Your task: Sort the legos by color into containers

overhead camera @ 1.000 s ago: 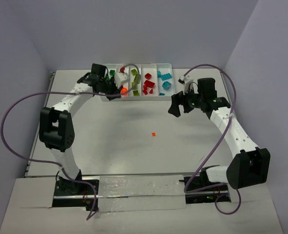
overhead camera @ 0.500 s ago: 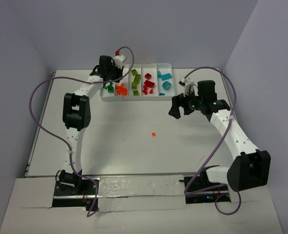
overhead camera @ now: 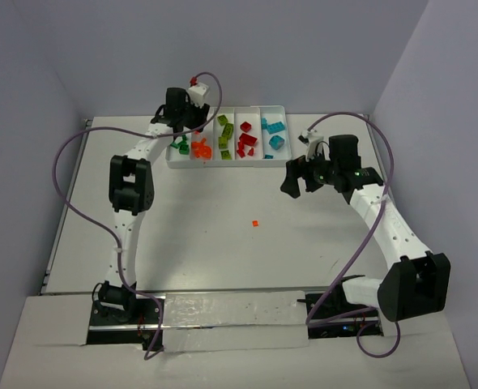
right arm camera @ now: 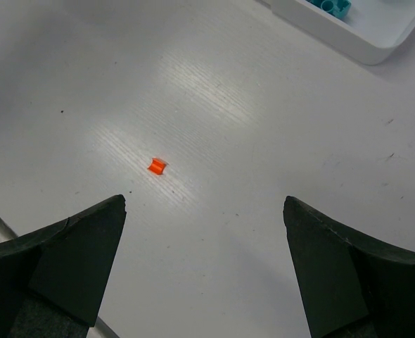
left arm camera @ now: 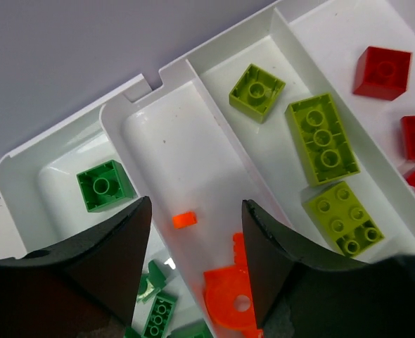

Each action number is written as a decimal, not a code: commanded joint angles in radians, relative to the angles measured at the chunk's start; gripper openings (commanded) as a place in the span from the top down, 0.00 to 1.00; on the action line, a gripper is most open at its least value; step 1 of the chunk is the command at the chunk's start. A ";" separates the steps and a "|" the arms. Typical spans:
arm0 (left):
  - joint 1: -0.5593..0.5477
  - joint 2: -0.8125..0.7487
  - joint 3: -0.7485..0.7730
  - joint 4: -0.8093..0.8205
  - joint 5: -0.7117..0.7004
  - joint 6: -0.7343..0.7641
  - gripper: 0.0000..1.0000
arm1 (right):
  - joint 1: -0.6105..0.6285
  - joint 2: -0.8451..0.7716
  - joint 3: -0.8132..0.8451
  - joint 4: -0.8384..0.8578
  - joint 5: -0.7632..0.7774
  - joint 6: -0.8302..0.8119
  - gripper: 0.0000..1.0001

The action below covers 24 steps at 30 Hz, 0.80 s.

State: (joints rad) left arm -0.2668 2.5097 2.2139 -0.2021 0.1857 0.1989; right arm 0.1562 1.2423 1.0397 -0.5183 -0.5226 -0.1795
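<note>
A single orange bit (overhead camera: 255,221) lies alone on the bare desk (overhead camera: 190,235), well apart from the white tray (overhead camera: 231,164) at the far edge, where green, orange, lime, red and teal legos sit in their separate compartments.

The right end effector (right arm camera: 204,203) hangs above the desk with its jaws spread wide and nothing between them. It is plainly the nearer of the two. Seen from above, the bit lies toward the arm bases and to the robot's left of it. The right wrist camera puts the bit on the desk below, within the span of the open fingers but off-centre, closer to the finger at the left of that view. The bit is too small for its long axis to be read with confidence.

The left end effector (left arm camera: 196,201) is far off over the tray, its jaws parted and gripping nothing. It is poised above the orange compartment (left arm camera: 172,155), the second from the tray's left end. A small orange piece (left arm camera: 185,220) rests on the floor of that compartment, beside larger orange parts (left arm camera: 228,303).

By the look of it, sorting is nearly done, and the pick falls to the left arm. It would need to shift toward the bit to centre it, then come down. The bit's destination lies below that arm.
</note>
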 commanded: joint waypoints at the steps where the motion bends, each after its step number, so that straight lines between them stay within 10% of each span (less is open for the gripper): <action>1: -0.013 -0.178 0.025 -0.009 0.074 0.005 0.38 | -0.009 -0.051 0.009 0.031 0.013 0.009 0.00; 11: -0.326 -0.733 -0.772 -0.106 0.315 0.122 0.44 | -0.100 -0.060 -0.005 0.018 0.104 0.007 0.00; 24: -0.605 -0.564 -0.824 -0.143 0.184 0.090 0.38 | -0.353 -0.032 0.072 -0.030 0.062 0.043 0.00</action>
State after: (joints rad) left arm -0.8186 1.8861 1.3262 -0.3326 0.4488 0.3118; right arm -0.1529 1.2179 1.0530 -0.5445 -0.4354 -0.1587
